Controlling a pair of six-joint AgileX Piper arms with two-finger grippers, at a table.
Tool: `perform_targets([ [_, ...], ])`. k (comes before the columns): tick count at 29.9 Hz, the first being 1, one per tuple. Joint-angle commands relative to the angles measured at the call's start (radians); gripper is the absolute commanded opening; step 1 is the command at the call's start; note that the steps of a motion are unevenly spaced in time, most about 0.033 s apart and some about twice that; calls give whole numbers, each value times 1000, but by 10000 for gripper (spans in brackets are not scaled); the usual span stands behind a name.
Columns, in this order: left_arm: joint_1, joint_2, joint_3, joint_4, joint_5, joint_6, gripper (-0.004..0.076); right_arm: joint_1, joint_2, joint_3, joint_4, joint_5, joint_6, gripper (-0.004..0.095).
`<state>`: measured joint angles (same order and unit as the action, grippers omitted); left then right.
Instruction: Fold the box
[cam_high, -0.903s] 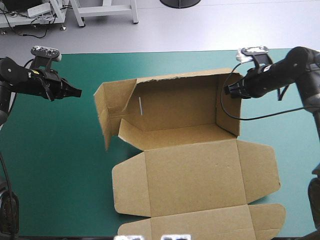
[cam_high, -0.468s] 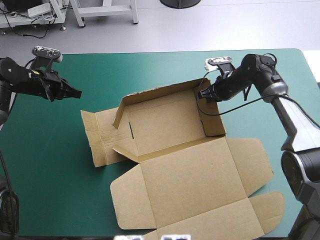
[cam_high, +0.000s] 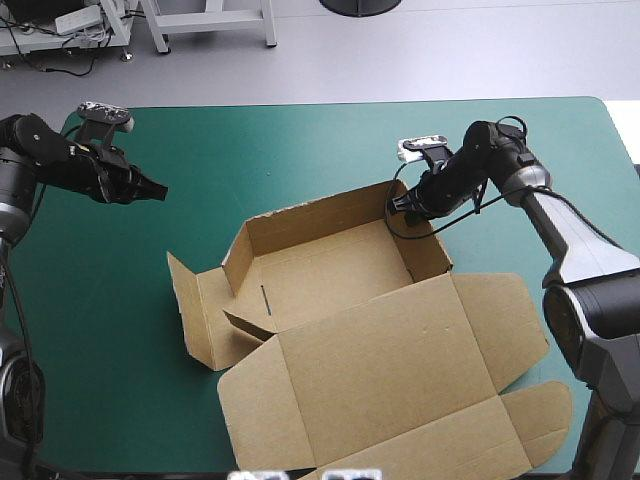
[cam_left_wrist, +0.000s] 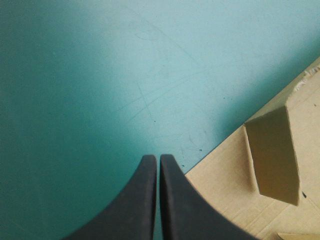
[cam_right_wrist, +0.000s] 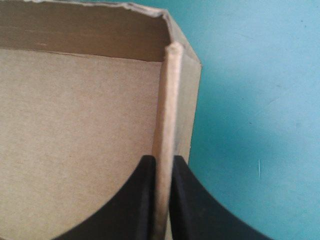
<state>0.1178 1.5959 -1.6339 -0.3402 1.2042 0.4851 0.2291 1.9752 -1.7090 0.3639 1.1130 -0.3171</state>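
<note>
The box (cam_high: 330, 268) sits at frame centre, right gripper (cam_high: 395, 205) clamped on its right wall, left gripper (cam_high: 159, 190) pressed together and empty at upper left; risk: one-sided pull may drag the unbraced box or buckle that wall.

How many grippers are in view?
2: the left gripper, shut, over the teal-green cover left of the box; the right gripper, shut on the box's right wall.

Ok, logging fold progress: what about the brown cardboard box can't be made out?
High view: brown cardboard box, nearest flap cut off by the bottom edge.
Right wrist view: pinched wall's lower part, behind the black-finned right gripper.
Left wrist view: most of the box, out of frame.
</note>
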Motion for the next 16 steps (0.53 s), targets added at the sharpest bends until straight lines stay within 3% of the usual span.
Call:
perform_targets([
  [1, 1, -38, -26, -30, -29, 1, 17, 10, -4, 0, -29, -14, -31, 163],
  [5, 1, -38, -26, -30, -31, 1, 17, 10, -4, -1, -38, -14, -44, 269],
  [10, 1, -38, -26, -26, -33, 1, 17, 8, -4, -57, -46, 14, -44, 274],
  [16, 1, -34, -26, -19, -31, 1, 17, 8, -4, -228, -92, 138, 18, 274],
])
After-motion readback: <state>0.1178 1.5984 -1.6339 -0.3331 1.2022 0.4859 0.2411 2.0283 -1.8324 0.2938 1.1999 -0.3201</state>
